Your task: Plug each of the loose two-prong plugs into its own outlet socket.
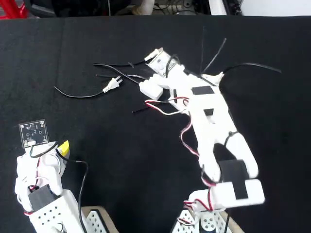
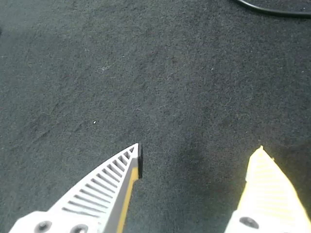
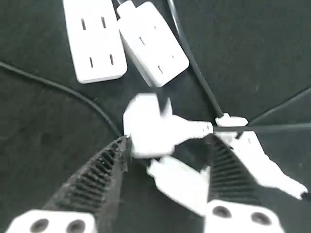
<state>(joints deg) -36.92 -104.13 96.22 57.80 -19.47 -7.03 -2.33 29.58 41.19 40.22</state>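
My right gripper [image 3: 167, 141] is open, its dark fingers low over a heap of white two-prong plugs. One blurred plug [image 3: 148, 127] lies between the fingertips, and two more plugs [image 3: 181, 183] [image 3: 260, 158] lie beside it. Just beyond stand two white outlet blocks [image 3: 95, 41] [image 3: 153, 44] with empty sockets. In the high view the right arm [image 1: 206, 109] stretches to the table's middle back, next to an outlet block [image 1: 151, 89]. Another plug [image 1: 112, 85] on a black cord lies to the left of it. My left gripper [image 2: 198, 147] is open over bare cloth at the front left [image 1: 57, 148].
Black cords [image 1: 121, 70] trail across the black cloth [image 1: 121, 145] around the outlets, and one cord [image 2: 272, 9] passes ahead of the left gripper. Red and white wires [image 1: 167, 108] hang from the right arm. The arm bases stand at the front edge.
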